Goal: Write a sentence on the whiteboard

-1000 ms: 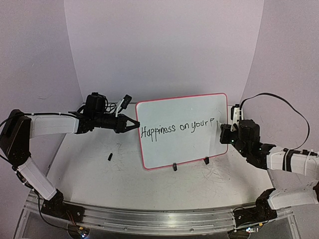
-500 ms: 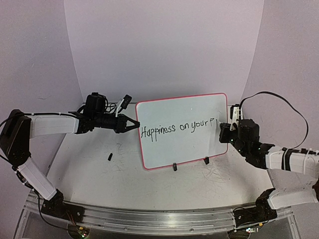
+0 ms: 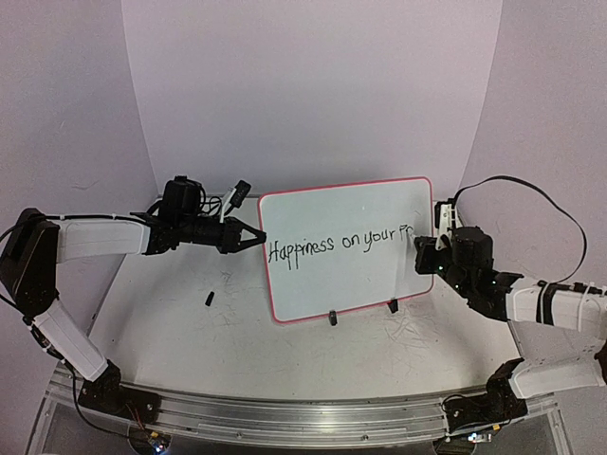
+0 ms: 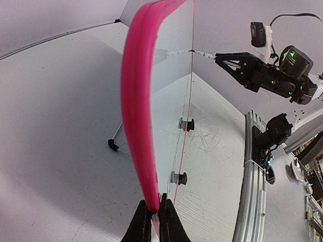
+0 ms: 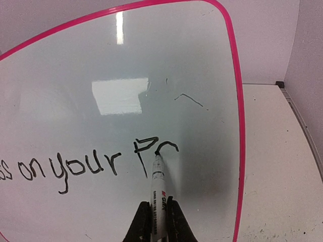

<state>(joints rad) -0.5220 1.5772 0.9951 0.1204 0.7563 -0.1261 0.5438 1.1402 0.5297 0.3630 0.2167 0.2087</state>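
The glossy, round-cornered, red-rimmed whiteboard [image 3: 346, 248] stands upright between the arms on black clip feet [image 3: 332, 318], with the left gripper [image 4: 155, 207] clamped on its left edge and the right gripper [image 5: 157, 210] pinching a slim white marker [image 5: 158, 184], which has newly added a curl after the "P" that ends the sentence [image 3: 340, 245].

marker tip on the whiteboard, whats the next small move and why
Probably keep the marker on the board and carry the still open curl on downward to finish this letter: the right pincer holds its tip on the whiteboard at the small curl after "P", and only a narrow blank strip is left there.
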